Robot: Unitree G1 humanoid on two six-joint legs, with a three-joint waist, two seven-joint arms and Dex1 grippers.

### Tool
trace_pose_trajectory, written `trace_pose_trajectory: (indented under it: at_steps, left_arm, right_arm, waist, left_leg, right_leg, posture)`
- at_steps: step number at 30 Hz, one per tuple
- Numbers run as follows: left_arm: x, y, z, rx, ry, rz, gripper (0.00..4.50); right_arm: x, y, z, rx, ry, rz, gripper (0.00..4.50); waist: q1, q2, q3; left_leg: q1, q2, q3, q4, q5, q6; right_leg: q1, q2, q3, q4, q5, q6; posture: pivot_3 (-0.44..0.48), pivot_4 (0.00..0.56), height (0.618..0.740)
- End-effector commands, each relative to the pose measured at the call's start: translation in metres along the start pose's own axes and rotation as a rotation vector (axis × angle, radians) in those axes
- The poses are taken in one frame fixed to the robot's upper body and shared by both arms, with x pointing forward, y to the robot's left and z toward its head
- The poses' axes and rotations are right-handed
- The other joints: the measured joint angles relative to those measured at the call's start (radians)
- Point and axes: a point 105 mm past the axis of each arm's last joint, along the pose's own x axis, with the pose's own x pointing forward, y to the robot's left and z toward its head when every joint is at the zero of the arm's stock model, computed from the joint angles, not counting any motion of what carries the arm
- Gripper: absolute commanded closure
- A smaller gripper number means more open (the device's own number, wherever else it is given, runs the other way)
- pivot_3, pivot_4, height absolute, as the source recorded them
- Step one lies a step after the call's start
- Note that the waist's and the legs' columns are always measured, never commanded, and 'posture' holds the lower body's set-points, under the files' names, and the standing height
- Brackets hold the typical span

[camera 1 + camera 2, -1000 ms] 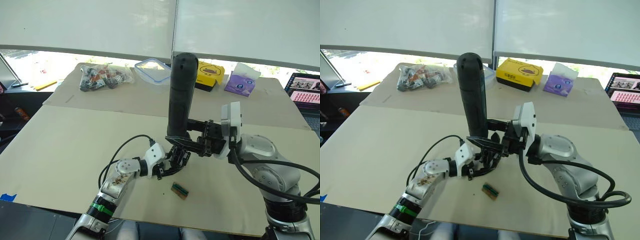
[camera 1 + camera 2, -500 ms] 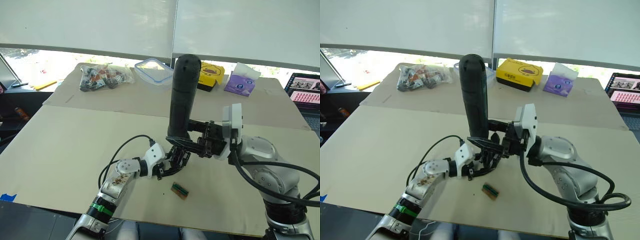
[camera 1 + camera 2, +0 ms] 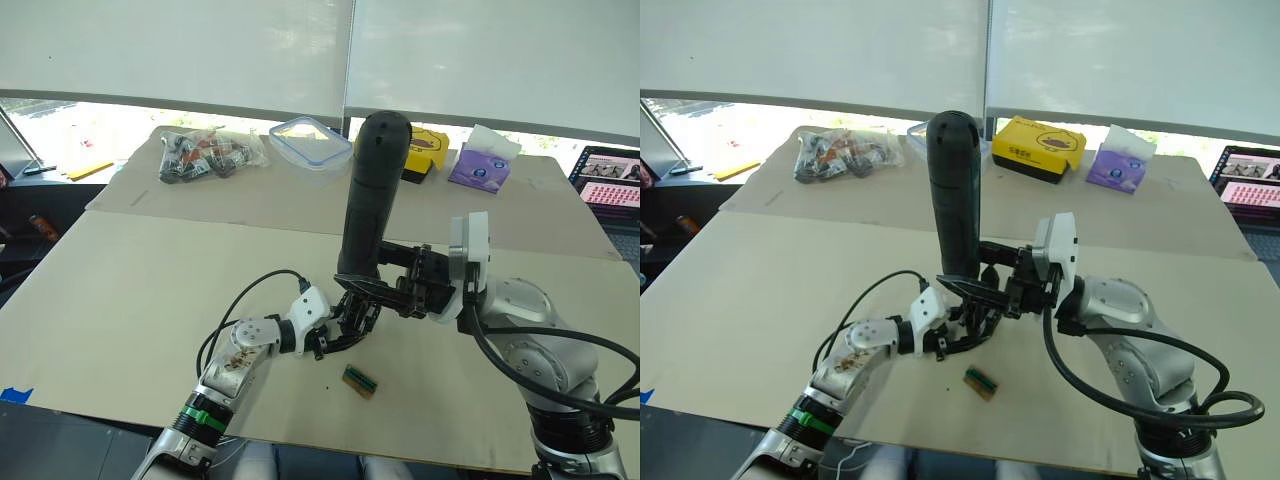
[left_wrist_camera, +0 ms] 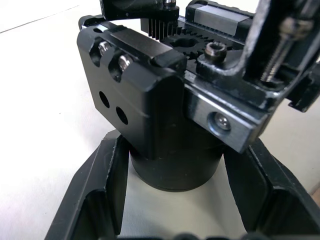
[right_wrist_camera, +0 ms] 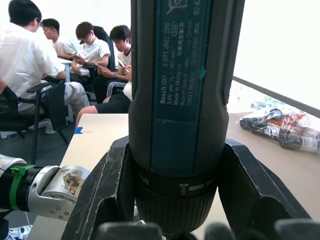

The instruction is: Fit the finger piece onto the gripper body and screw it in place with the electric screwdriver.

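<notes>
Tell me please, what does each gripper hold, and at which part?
The right gripper holds the electric screwdriver upright, by its lower end near the bit. The left gripper holds the gripper body by its round base.

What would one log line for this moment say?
right gripper: holds screwdriver upright | left gripper: holds gripper body | bit over body | green block: loose on table

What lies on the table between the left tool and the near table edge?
In the left eye view, a small green-and-brown block lies on the table, near the left tool, which holds the gripper body.
</notes>
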Motion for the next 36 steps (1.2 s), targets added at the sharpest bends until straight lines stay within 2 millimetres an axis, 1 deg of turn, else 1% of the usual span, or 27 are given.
trace_pose_trajectory:
  at_steps: [1, 11, 20, 36]
  left_arm:
    - [0.001, -0.015, -0.025, -0.073, 0.086, -0.049, 2.23]
    - [0.001, -0.015, -0.026, -0.074, 0.086, -0.046, 2.23]
    - [0.002, -0.014, -0.026, -0.077, 0.088, -0.046, 2.23]
    - [0.002, -0.013, -0.027, -0.083, 0.089, -0.043, 2.23]
  right_arm:
    - [0.0, 0.001, 0.002, -0.013, -0.009, 0.001, 2.59]
    - [0.0, 0.001, -0.004, 0.001, 0.012, -0.002, 2.59]
    - [-0.001, 0.0, -0.015, 0.017, 0.066, -0.012, 2.59]
    - [0.01, -0.001, -0.007, 0.008, 0.054, 0.019, 2.59]
  waist:
    - [0.0, 0.0, 0.0]
    - [0.0, 0.0, 0.0]
    - [0.0, 0.0, -0.001]
    - [0.0, 0.0, -0.002]
  left_leg:
    - [0.0, 0.0, 0.0, 0.0, 0.0, 0.0]
    - [0.0, 0.0, 0.0, 0.0, 0.0, 0.0]
    - [0.001, 0.0, 0.0, 0.0, 0.0, 0.0]
    - [0.001, 0.0, 0.0, 0.0, 0.0, 0.0]
  right_leg:
    - [0.0, 0.0, 0.0, 0.0, 0.0, 0.0]
    - [0.0, 0.0, 0.0, 0.0, 0.0, 0.0]
    - [0.0, 0.0, 0.0, 0.0, 0.0, 0.0]
    - [0.001, 0.0, 0.0, 0.0, 0.0, 0.0]
  posture:
    - [0.0, 0.15, 0.74]
    - [0.0, 0.15, 0.74]
    - [0.0, 0.15, 0.74]
    - [0.0, 0.15, 0.74]
